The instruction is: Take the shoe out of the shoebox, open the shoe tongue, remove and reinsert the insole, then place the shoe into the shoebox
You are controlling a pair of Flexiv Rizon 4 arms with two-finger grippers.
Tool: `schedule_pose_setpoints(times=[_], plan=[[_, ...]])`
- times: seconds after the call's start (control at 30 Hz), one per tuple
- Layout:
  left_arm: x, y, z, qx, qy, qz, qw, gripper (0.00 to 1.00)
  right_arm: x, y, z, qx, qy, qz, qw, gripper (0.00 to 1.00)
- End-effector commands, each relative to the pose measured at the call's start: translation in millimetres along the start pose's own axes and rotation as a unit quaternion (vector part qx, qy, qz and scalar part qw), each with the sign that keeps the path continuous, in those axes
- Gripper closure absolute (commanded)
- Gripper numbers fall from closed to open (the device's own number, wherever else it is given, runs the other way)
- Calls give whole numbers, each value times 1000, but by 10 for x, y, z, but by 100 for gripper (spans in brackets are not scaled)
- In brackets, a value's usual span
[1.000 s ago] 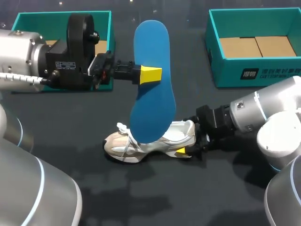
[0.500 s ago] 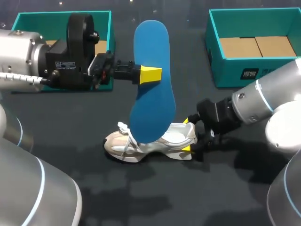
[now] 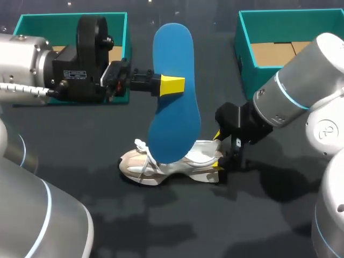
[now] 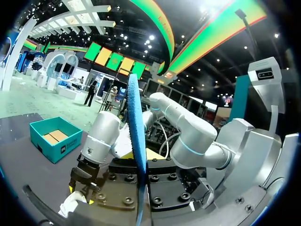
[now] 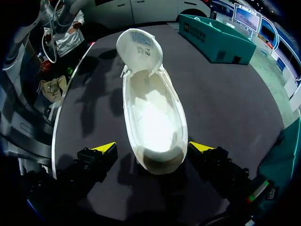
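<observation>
The blue insole (image 3: 174,129) is pinched between the left fingers (image 3: 172,86), and the white sneaker (image 3: 161,164) on the tabletop (image 3: 97,134) is bracketed at the heel, untouched, by the spread right fingers (image 5: 106,148), probably so it can be steadied for reinsertion.

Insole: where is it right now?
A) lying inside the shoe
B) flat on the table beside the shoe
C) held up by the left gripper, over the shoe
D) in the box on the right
C: the left gripper pinches the insole between its yellow tips, upright over the shoe, whose inside shows bare white in the right wrist view.
</observation>
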State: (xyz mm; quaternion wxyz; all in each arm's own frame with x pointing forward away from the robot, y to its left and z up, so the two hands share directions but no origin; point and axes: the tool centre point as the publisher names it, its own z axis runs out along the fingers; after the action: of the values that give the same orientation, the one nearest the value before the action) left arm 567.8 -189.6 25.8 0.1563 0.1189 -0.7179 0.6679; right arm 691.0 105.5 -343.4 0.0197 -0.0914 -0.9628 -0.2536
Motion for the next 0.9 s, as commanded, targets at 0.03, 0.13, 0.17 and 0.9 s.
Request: schedule_pose_setpoints(times=[0.03,0.13,0.17,0.9], plan=[[63,5,28,3,-5,0,1000,100,1,38,5,121,-1,1,993,0],[63,5,28,3,-5,0,1000,100,1,38,5,121,-1,1,993,0],[63,5,28,3,-5,0,1000,100,10,76,-18,130,-5,5,991,0],[63,5,28,3,-5,0,1000,100,62,261,46,258,-15,67,964,0]])
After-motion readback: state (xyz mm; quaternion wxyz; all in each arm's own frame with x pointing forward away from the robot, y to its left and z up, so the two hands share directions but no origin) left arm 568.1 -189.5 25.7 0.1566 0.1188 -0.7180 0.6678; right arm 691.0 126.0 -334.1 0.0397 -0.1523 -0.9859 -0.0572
